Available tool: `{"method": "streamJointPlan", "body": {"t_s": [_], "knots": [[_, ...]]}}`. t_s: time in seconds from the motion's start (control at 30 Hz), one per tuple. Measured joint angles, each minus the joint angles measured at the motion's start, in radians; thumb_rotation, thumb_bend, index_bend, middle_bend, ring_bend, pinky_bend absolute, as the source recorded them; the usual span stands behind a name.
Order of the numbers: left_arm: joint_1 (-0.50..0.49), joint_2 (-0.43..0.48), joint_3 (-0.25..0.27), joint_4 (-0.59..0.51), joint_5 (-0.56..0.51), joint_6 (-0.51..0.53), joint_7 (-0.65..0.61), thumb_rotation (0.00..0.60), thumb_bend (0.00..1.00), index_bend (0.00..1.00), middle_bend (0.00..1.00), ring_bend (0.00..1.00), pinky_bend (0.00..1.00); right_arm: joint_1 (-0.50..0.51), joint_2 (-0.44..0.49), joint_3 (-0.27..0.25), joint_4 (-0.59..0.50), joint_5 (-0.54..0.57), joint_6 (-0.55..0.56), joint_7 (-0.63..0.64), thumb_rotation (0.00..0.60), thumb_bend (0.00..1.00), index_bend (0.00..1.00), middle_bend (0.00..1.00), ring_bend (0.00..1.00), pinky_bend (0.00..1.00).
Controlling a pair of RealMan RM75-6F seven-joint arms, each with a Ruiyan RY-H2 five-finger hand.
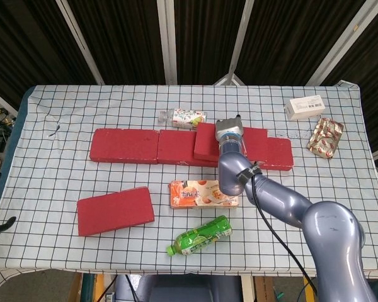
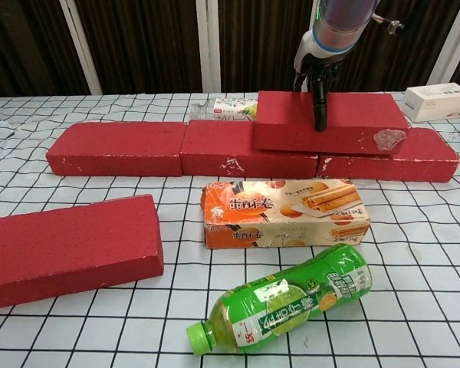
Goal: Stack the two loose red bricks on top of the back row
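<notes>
- Chest view: my right hand (image 2: 316,84) grips the first brick (image 2: 330,123), resting on the back row (image 2: 245,149).
- Second brick (image 1: 115,210) lies at seven o'clock on the desk (image 1: 50,182), untouched.
- Left hand partly seen at the head view's left edge.

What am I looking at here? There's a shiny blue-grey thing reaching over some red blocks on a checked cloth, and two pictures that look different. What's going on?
That blue-grey thing is a robot's right arm. One picture comes from a camera in its head looking down, the other from its chest, looking low across the table. The right hand grips a red brick and has it on or just over the back row of bricks. A second loose brick lies near the front left. Also on the cloth: a biscuit box, a green bottle, a clear bottle with a fruit label, a white box and a foil packet. The left hand is partly in view at the head picture's left edge.
</notes>
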Motion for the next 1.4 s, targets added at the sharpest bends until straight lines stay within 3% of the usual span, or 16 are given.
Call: {"method": "streamJointPlan", "body": {"t_s": [0.73, 1.4], "knots": [[-0.003, 0.003, -0.003, 0.007, -0.012, -0.005, -0.007, 0.6, 0.0, 0.0, 0.0, 0.0, 0.18, -0.039, -0.087, 0.178, 0.071, -0.073, 0.048, -0.12, 0.6, 0.22, 0.41, 0.29, 0.18, 0.0], [-0.003, 0.001, -0.002, 0.004, -0.016, -0.004, -0.001, 0.6, 0.0, 0.0, 0.0, 0.0, 0.18, -0.067, -0.113, 0.253, 0.088, -0.115, 0.059, -0.171, 0.6, 0.22, 0.39, 0.28, 0.14, 0.0]]}}
